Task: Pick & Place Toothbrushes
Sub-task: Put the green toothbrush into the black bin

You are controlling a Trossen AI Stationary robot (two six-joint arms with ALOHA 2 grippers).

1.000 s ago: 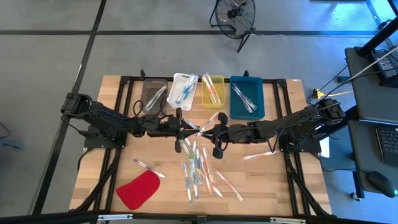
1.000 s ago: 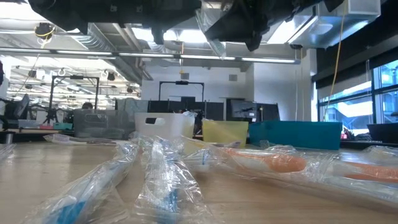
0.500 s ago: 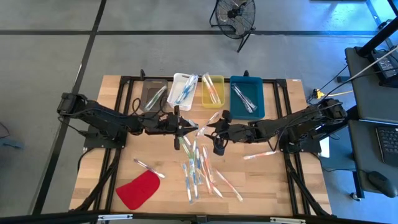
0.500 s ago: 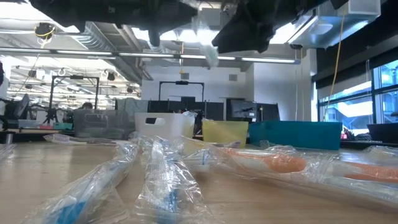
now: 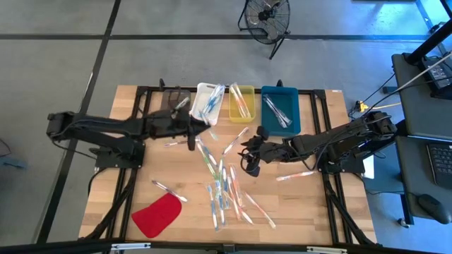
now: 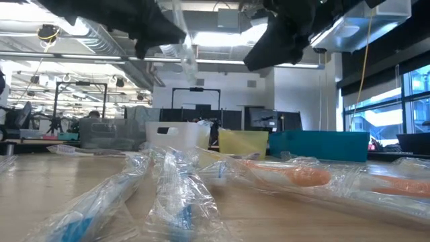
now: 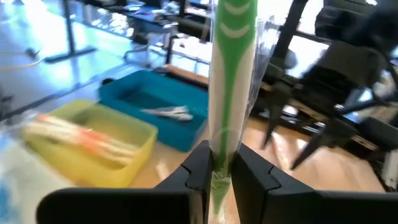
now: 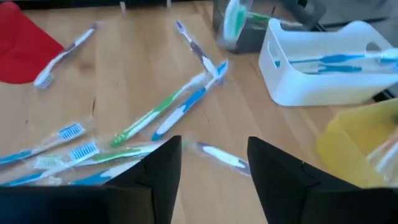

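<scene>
Table: loose toothbrushes lie mid-table, long axes mostly near-to-far. Far edge, left to right: grey bin, white bin with blue brushes, yellow bin with orange ones, teal bin with clear ones. Left gripper is clenched on a wrapped green toothbrush, just near of the grey and white bins. Right gripper hangs released and empty, nearer the pile.
</scene>
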